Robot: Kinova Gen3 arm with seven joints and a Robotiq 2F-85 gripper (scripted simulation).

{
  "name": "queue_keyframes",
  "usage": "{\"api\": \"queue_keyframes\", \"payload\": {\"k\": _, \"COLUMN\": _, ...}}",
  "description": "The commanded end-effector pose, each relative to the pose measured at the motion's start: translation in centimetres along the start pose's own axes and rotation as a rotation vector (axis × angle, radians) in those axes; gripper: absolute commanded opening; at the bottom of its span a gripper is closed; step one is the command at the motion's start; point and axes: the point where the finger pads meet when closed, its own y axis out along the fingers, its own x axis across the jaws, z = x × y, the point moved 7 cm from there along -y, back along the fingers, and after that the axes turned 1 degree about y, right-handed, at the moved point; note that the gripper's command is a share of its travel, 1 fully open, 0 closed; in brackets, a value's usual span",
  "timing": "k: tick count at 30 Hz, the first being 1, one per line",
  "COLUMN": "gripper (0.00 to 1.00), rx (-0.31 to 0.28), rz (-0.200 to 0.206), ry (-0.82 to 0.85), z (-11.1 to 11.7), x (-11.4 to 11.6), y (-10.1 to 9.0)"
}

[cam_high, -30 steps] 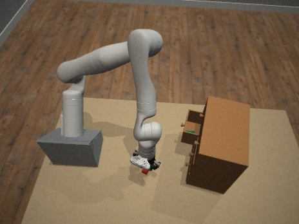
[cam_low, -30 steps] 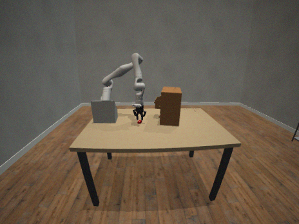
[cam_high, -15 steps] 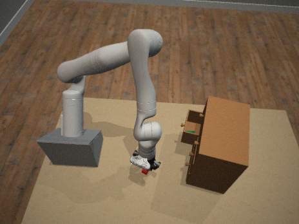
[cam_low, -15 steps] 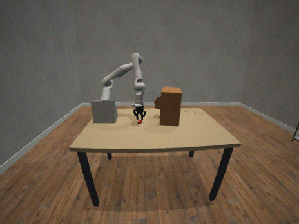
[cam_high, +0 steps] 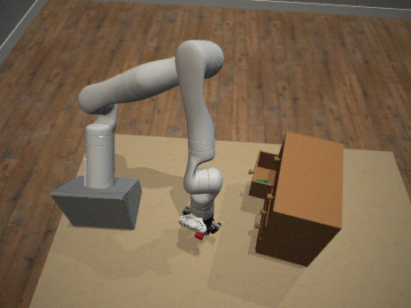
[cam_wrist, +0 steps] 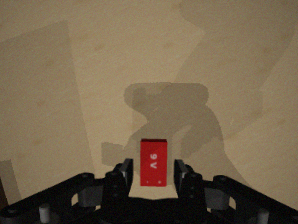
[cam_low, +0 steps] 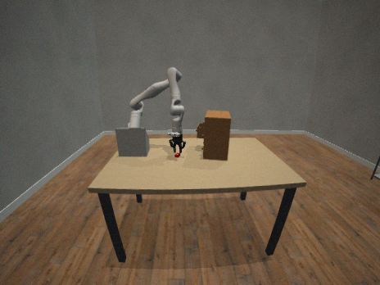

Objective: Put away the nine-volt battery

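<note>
1. Gripper (cam_high: 201, 231) (cam_low: 178, 151) (cam_wrist: 153, 168): its fingers stand partly open, at a middling width, and hold nothing. We see them pointing down, one on either side of the battery in the wrist view, with a gap at each flank.

2. Nine-volt battery (cam_high: 199, 236) (cam_low: 177, 155) (cam_wrist: 153, 162): red, marked "9V", on the table (cam_high: 152, 265) (cam_low: 196, 176) (cam_wrist: 35, 70) below the fingers. Its long sides run parallel to the finger pads. We judge the step in hand to be the final descent and grasp. We should lower straight down, keeping both gaps even, stop short of pressing the tips into the wood, then close gently and confirm the grip before lifting. Closing too high might pinch only the top edge and let the battery tilt or slip.

3. Chest (cam_high: 307, 177) (cam_low: 217, 135): to one side, well apart from the gripper. One upper drawer (cam_high: 261, 190) (cam_low: 200, 130) stands pulled out with something green inside; we cannot tell whether the matching battery is there. We should carry high enough to clear its front.
</note>
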Motion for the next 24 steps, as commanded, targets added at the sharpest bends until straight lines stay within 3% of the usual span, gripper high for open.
{"api": "queue_keyframes", "payload": {"k": 1, "gripper": 0.42, "rx": 0.000, "rz": 0.002, "ry": 0.000, "z": 0.01, "x": -0.05, "y": -0.07}}
{"api": "queue_keyframes", "payload": {"k": 24, "gripper": 0.42, "rx": 0.000, "rz": 0.002, "ry": 0.000, "z": 0.02, "x": -0.05, "y": 0.66}}
